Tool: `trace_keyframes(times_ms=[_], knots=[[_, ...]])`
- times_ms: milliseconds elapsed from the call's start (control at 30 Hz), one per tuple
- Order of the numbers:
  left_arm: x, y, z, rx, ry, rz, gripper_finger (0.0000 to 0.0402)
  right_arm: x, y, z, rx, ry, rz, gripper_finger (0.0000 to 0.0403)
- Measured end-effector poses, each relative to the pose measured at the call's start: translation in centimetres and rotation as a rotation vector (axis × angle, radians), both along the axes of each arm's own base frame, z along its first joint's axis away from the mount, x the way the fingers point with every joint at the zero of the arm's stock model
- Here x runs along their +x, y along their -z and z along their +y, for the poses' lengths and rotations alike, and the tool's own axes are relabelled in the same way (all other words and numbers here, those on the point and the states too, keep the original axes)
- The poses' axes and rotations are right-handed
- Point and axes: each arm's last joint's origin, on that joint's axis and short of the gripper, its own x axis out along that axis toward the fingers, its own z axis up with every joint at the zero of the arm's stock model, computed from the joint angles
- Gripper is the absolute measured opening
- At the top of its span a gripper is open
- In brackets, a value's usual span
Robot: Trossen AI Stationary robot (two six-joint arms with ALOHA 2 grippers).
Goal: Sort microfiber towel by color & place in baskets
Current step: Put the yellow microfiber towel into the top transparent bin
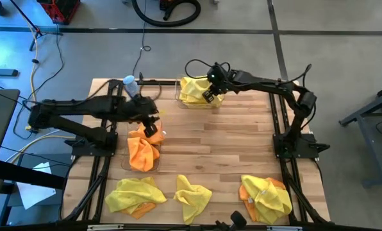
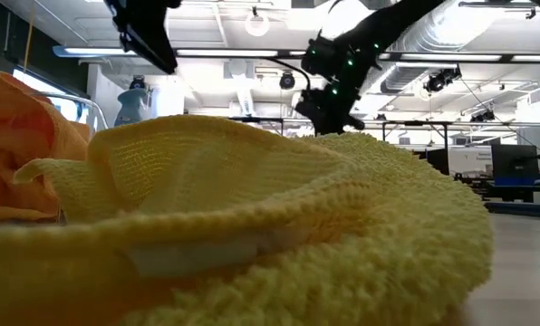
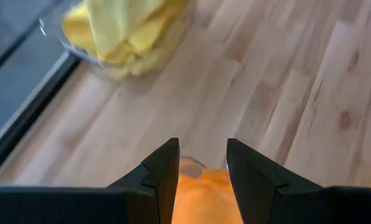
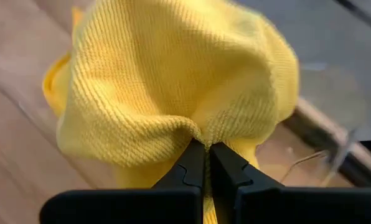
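Note:
An orange towel [image 1: 143, 151] lies bundled in a clear basket [image 1: 125, 160] at the table's left. My left gripper [image 1: 151, 128] hangs part open high above the towel's far end; in the left wrist view orange cloth [image 3: 201, 193] shows between the fingers, not touching them. A yellow towel [image 1: 192, 91] sits in a second clear basket [image 1: 178, 95] at the far middle. My right gripper [image 1: 210, 95] is shut on this yellow towel [image 4: 173, 81]. My right gripper pinches a gathered fold of the yellow towel [image 4: 201, 134] between its two fingertips, several layers bunched together. The fingers slant down from the table's right side. The cloth puckers at the pinch and bulges beyond the fingers, over the basket [image 4: 338, 155].
A clear bottle with a blue cap [image 1: 130, 85] stands at the far left, close to my left arm. Along the near edge lie a yellow-and-orange pile [image 1: 134, 196], a yellow towel [image 1: 192, 196] and yellow over orange [image 1: 265, 197]. Bare wood lies in the middle [image 1: 216, 141].

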Motion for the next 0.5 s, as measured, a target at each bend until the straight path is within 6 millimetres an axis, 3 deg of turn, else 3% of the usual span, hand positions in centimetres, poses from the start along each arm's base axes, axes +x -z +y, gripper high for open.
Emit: trace_keyframes(times_ms=[133,233,500], knots=[[-2.0,-0.1,0.4,0.022,0.005,-0.119,0.0121,0.8,-2.2,-0.6,-0.008,0.071,0.015,0.0],[-3.4,0.1,0.5,0.021,0.011,-0.156,0.0121,1.2,-2.5,-0.9,0.07,0.117,0.075,0.0],[-5.8,0.3,0.3,0.048,0.033,-0.193,0.0121,3.0,1.2,-1.8,0.212,0.171,0.235,0.0]])
